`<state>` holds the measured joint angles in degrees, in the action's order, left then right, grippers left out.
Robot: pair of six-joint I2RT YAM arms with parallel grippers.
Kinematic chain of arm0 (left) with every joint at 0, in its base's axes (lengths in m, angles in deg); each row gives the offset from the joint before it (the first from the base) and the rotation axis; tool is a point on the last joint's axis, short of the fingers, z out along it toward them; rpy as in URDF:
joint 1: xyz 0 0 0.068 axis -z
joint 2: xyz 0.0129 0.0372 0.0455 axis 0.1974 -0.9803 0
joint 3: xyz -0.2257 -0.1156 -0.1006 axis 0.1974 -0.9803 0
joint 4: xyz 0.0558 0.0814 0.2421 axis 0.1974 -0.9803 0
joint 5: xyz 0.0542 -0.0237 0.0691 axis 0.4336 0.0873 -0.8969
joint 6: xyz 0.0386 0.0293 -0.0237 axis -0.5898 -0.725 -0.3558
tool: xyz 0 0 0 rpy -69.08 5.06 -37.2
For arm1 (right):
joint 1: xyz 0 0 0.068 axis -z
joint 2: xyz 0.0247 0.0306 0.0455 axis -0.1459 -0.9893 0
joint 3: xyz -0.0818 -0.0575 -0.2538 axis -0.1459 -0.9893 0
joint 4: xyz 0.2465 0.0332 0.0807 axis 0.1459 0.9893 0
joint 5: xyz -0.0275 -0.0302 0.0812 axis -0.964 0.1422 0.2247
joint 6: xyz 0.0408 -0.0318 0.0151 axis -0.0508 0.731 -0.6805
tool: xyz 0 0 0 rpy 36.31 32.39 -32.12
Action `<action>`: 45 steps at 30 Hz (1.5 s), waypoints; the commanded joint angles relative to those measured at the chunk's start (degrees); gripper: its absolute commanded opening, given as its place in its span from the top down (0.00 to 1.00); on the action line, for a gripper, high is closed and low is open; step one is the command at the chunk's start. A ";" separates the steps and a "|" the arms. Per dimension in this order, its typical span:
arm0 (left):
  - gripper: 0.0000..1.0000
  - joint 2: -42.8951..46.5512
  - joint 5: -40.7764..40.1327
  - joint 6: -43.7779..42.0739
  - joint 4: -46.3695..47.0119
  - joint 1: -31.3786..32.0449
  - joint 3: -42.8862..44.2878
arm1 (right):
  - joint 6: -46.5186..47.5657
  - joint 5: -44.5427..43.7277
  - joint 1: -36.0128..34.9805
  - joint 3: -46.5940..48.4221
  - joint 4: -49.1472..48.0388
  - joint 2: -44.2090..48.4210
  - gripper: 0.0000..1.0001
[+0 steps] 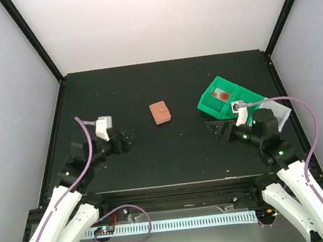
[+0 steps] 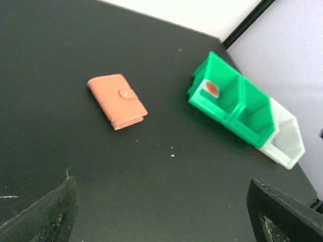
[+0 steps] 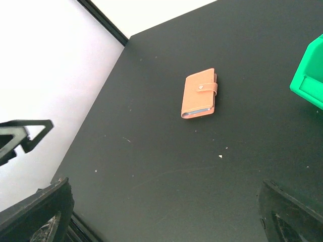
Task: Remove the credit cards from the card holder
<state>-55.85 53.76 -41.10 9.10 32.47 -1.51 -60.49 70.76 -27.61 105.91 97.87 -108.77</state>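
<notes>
- Card holder (image 1: 160, 112) (image 2: 117, 101) (image 3: 199, 93): salmon-pink, lying flat on the black worktop (image 1: 183, 154), roughly midway between the two arms and a little beyond their hands.
- Holder is folded shut, with the snap tab wrapped over one long edge. Nothing touches it.
- Right wrist view: a thin grey-blue line shows along the holder's near short end. Cannot tell whether this is card edges.
- Left hand (image 1: 129, 139) (image 2: 161, 217): fingers wide apart, holding nothing. It hangs low over the worktop, pointing inward toward the centre, well short of the holder. In its own view the dark fingers (image 2: 48, 214) sit at the two bottom corners with bare worktop between them.
- Right hand (image 1: 214, 131) (image 3: 161, 217): fingers (image 3: 35, 214) likewise spread wide and empty. It points inward, facing the left hand, with the holder well ahead of it.
- Green bin (image 1: 223, 98) (image 2: 227, 103) (image 3: 309, 75): stands to the right of the holder, well apart from it, just beyond the right hand. It sits at an angle to the worktop edges.
- A small red-orange item (image 1: 221, 95) (image 2: 212, 89) lies in the bin's far compartment; too small to identify.
- A white bin section (image 1: 278, 109) (image 2: 285, 141) adjoins the green bin on its right side.
</notes>
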 commanded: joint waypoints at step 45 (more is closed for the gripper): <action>0.55 -81.51 7.26 21.89 34.77 -0.87 24.86 | 1.70 -0.02 -0.21 1.73 5.81 1.42 0.00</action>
<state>-135.06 62.22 -19.92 42.43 31.94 21.42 -58.98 70.30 -27.61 106.96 103.18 -107.48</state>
